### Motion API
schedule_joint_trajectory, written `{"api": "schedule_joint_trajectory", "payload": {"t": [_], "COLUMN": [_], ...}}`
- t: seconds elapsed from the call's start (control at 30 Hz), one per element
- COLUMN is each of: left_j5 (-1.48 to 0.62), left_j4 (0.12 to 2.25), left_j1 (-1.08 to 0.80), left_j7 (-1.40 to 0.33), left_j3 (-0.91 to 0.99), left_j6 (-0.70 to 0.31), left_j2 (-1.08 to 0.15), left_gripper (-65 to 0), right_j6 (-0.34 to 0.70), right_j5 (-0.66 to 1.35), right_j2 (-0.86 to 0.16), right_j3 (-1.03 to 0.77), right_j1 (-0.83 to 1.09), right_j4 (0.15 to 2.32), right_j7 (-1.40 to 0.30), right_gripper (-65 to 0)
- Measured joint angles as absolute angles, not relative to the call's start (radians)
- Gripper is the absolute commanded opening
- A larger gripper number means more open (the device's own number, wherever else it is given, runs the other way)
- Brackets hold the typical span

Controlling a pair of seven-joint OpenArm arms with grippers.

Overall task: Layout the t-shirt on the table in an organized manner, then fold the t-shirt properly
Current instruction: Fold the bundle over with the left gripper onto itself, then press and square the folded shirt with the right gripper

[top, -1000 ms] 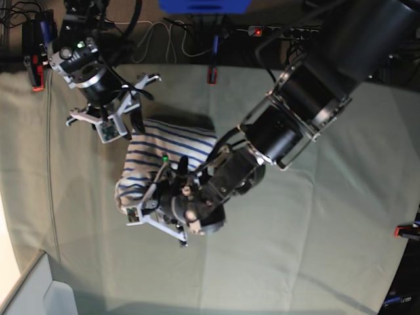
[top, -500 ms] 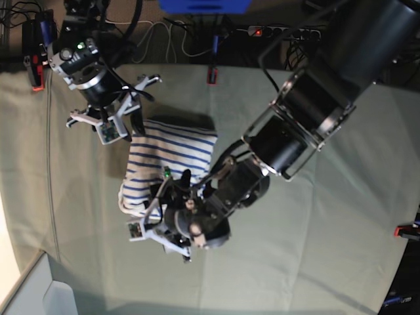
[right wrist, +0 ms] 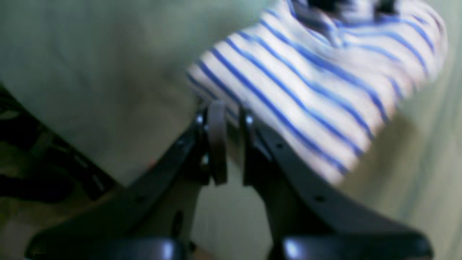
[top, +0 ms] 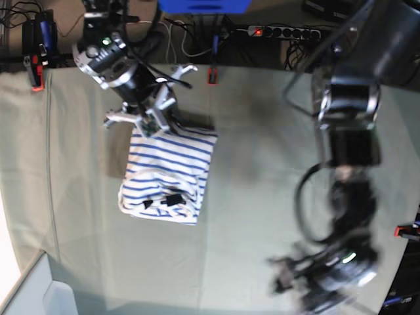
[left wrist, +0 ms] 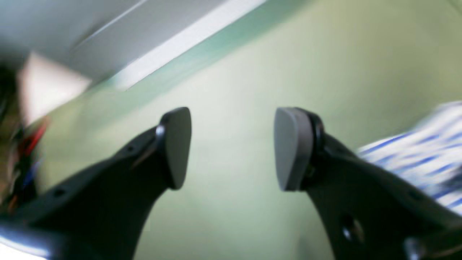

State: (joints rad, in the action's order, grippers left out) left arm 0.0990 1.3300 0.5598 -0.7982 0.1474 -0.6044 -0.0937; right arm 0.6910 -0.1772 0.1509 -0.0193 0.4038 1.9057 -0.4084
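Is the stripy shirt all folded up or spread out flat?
Folded up. The t-shirt lies on the table as a small stacked bundle with no sleeves sticking out.

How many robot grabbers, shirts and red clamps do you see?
Grippers: 2, the left gripper and the right gripper
Striped t-shirt: 1
Red clamps on the table edge: 3
Total: 6

Bare table [top: 262, 197] across middle and left edge; blocked by shirt [top: 167, 174] near far-left corner, left arm [top: 344, 164] along right edge.
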Motion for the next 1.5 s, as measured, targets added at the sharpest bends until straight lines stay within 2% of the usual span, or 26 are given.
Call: {"api": "schedule_joint_trajectory", "payload": {"t": [0.23,0.43,0.8,0.97,1.17,1.5], "left_j5": [0.086,0.089,0.085,0.082,0.085,0.085], "left_j4": [1.618,1.682,1.690,1.704,1.716,1.717], "left_j1": [0.210,0.010,-0.083,-0.091,-0.090,-0.089], "left_j7": [-0.833,-0.844,-0.833,-0.841,-0.842,-0.842], "left_j3": [0.437,0.645,0.692,0.690,0.690,0.686], "left_j6": [-0.618,-0.622,-0.623,-0.625,-0.625,-0.624], "left_j2": [-0.245,-0.241,-0.224,-0.188,-0.186,-0.186], "left_gripper": [-29.6,-29.5,-29.5,-29.5,-29.5,-29.6], "right_j6": [0.691,0.691,0.691,0.691,0.691,0.688], "right_j5": [-0.185,-0.179,-0.171,-0.173,-0.175,-0.175], "right_j2": [0.150,0.140,0.035,0.022,-0.004,-0.022], "right_j3": [-0.024,-0.080,-0.080,-0.077,-0.078,-0.080], "right_j1": [0.297,0.193,0.010,-0.099,-0.171,-0.357], "right_j4": [1.742,1.661,1.432,1.291,1.143,0.900], "right_j7": [-0.409,-0.400,-0.397,-0.363,-0.271,-0.212], "right_gripper": [-60.9,-60.7,-60.9,-60.8,-60.6,-60.6]}}
